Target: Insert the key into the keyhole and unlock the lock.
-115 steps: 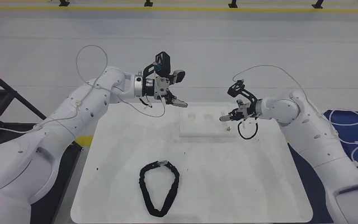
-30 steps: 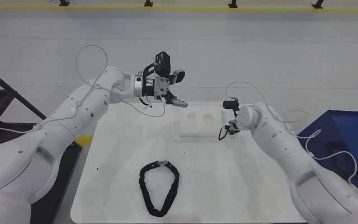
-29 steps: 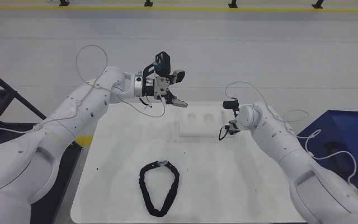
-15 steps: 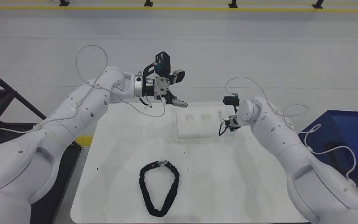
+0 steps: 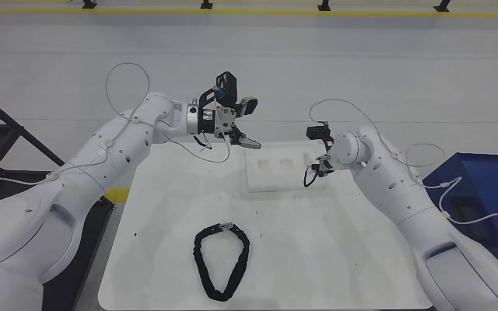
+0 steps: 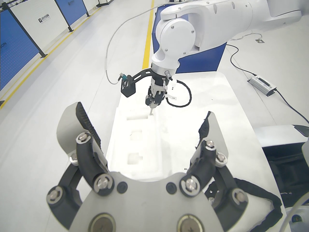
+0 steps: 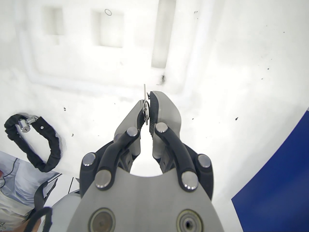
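Note:
A black fabric-covered chain lock (image 5: 222, 260) lies on the near middle of the white table (image 5: 350, 256); its metal lock cylinder (image 7: 24, 126) sits at one end of the loop (image 7: 45, 150). My right gripper (image 7: 145, 107) is shut on a small metal key (image 7: 144, 95), whose blade points down at the right end of a white foam tray (image 5: 272, 177). In the top view that right gripper (image 5: 316, 165) hangs just above the tray's right end. My left gripper (image 6: 144, 131) stands open and empty, high above the tray's left end (image 5: 243, 140).
The foam tray (image 7: 79, 56) has several shallow recesses; a small ring (image 7: 108, 12) lies in one. A blue bin (image 5: 471, 186) stands off the table's right edge. The table around the chain is bare.
My right arm has turned its gripper downward over the tray's right end and lowered it a little. The left arm and the chain lock have not moved.

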Controlling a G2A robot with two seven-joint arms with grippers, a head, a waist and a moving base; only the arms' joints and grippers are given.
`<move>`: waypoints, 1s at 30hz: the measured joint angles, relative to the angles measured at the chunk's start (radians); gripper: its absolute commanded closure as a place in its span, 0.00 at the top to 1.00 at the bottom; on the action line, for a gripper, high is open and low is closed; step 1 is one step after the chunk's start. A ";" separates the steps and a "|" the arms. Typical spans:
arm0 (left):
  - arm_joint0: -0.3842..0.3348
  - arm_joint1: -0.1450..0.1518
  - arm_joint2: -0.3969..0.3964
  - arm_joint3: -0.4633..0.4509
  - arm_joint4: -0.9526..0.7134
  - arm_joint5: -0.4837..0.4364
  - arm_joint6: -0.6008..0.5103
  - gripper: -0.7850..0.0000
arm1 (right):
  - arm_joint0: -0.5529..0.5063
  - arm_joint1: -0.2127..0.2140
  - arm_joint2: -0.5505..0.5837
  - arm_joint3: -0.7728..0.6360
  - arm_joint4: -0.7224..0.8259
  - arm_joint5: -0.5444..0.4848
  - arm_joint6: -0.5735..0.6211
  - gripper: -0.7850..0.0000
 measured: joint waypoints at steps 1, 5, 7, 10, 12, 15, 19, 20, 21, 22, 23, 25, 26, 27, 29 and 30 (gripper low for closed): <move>0.000 0.000 0.000 0.000 0.000 0.000 0.000 1.00 | -0.019 0.012 0.019 -0.047 -0.012 0.007 0.009 0.00; 0.000 0.000 0.000 0.000 0.000 0.000 0.000 1.00 | -0.131 0.070 0.133 -0.282 -0.046 0.007 0.037 0.00; 0.000 0.000 0.000 0.000 0.000 0.000 0.000 1.00 | -0.190 0.094 0.196 -0.384 -0.057 0.007 0.033 0.00; 0.000 0.000 0.000 0.000 0.000 0.000 0.000 1.00 | -0.303 0.128 0.310 -0.546 -0.046 0.009 0.008 0.00; 0.000 0.000 0.000 0.000 0.000 0.000 0.000 1.00 | -0.384 0.147 0.387 -0.645 -0.033 -0.001 -0.018 0.00; 0.000 0.000 0.000 0.000 0.000 0.000 0.000 1.00 | -0.488 0.165 0.489 -0.751 0.032 -0.057 -0.059 0.00; 0.000 0.000 0.000 0.000 0.000 0.000 0.000 1.00 | -0.597 0.180 0.603 -0.827 0.121 -0.146 -0.133 0.00; 0.000 0.000 0.000 0.000 0.000 0.000 0.000 1.00 | -0.628 0.182 0.633 -0.844 0.143 -0.168 -0.168 0.00; 0.000 0.000 0.000 0.000 0.000 0.000 0.000 1.00 | -0.651 0.184 0.654 -0.857 0.159 -0.185 -0.197 0.00; 0.000 0.000 0.000 0.000 0.000 0.000 0.000 1.00 | -0.674 0.185 0.673 -0.868 0.176 -0.205 -0.226 0.00; 0.000 0.000 0.000 0.000 0.000 0.000 0.000 1.00 | -0.702 0.186 0.697 -0.879 0.197 -0.232 -0.262 0.00; 0.000 0.000 0.000 0.000 0.000 0.000 0.000 1.00 | -0.741 0.188 0.731 -0.894 0.227 -0.273 -0.308 0.00; 0.000 0.000 0.000 0.000 0.000 0.000 0.000 1.00 | -0.765 0.190 0.753 -0.901 0.247 -0.299 -0.333 0.00; 0.000 0.000 0.000 0.000 0.000 0.000 0.000 1.00 | -0.782 0.191 0.768 -0.906 0.264 -0.318 -0.348 0.00; 0.000 0.000 0.000 0.000 0.000 0.000 0.000 1.00 | -0.814 0.193 0.798 -0.910 0.298 -0.360 -0.376 0.00; 0.000 0.000 0.000 0.000 0.000 0.000 0.000 1.00 | -0.825 0.194 0.809 -0.912 0.307 -0.378 -0.383 0.00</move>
